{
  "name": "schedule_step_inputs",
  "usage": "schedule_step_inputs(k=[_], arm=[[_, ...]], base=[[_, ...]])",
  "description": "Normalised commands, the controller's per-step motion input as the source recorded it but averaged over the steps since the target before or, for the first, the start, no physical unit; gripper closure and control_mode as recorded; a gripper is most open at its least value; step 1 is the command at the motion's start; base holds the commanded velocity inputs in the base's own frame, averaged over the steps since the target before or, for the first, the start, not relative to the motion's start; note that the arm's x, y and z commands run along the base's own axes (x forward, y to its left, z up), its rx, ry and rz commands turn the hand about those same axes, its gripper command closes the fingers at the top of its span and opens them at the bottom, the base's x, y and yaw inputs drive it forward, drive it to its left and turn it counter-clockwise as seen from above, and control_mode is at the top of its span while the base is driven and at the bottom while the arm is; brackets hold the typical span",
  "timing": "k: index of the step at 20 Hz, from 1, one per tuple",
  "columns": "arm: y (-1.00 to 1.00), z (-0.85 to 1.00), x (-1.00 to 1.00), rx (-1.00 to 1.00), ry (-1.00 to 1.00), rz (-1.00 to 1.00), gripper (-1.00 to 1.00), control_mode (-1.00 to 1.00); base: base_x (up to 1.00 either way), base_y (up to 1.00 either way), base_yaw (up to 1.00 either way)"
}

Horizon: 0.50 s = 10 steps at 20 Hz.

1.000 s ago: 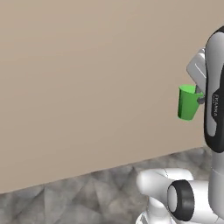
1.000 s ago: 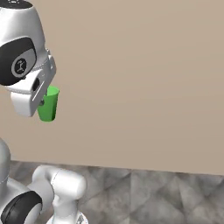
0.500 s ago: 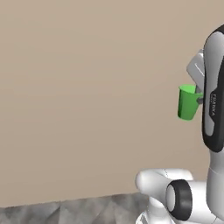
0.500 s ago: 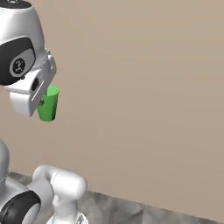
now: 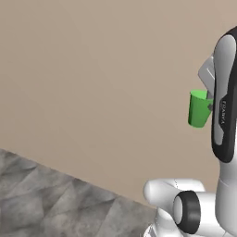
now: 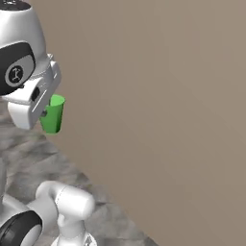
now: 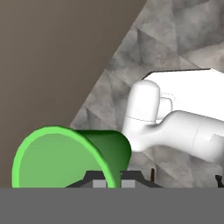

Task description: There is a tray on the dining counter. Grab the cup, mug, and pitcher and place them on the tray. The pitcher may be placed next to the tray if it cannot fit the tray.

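My gripper (image 5: pixel 210 106) is held high beside the arm, shut on the small bright green cup (image 5: pixel 199 109). The cup hangs upright in the air in front of a plain wall. From the right base view the cup (image 6: pixel 52 114) sticks out below the white hand, with the gripper (image 6: pixel 44 113) clamped on its rim. In the hand view the cup (image 7: pixel 65 157) lies close, its open mouth facing the camera, and the gripper (image 7: pixel 113 178) grips its wall. The tray, mug, pitcher and dining counter are out of view.
A plain beige wall (image 5: pixel 92 69) stands ahead. Grey stone-patterned floor (image 5: pixel 46 199) runs along its foot and also shows at the lower left (image 6: pixel 29 153).
The whole picture has shifted as the base turns: the line between wall and floor has swung across both base views. The cup stays in the shut gripper, unmoved relative to the arm.
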Motion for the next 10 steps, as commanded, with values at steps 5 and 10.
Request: schedule_step_inputs(k=[5, 10], arm=[[0.00, 0.00, 0.00, 0.00, 0.00, 0.00, 1.00, 1.00], [0.00, 0.00, 0.00, 0.00, 0.00, 0.00, 1.00, 1.00]], base=[[0.69, -0.34, 0.79], [0.84, -0.49, 0.63]])
